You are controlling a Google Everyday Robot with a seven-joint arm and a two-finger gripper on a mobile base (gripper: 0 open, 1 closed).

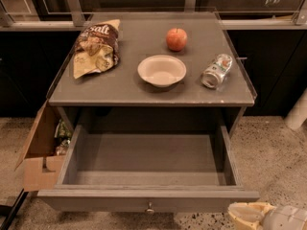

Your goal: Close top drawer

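Observation:
The top drawer point(148, 164) of the grey cabinet stands pulled far out and is empty inside. Its flat front point(120, 202) faces me at the bottom of the view, with a small round metal knob point(150, 208) at its centre. My gripper point(249, 215) shows at the bottom right corner as pale cream fingers on a grey wrist. It sits just below and to the right of the drawer front's right end, apart from the knob.
On the cabinet top point(120, 87) lie a chip bag point(97, 47), a red apple point(176, 39), a white bowl point(161, 70) and a tipped can point(216, 70). An open cardboard box point(41, 147) stands at the cabinet's left side. Speckled floor surrounds it.

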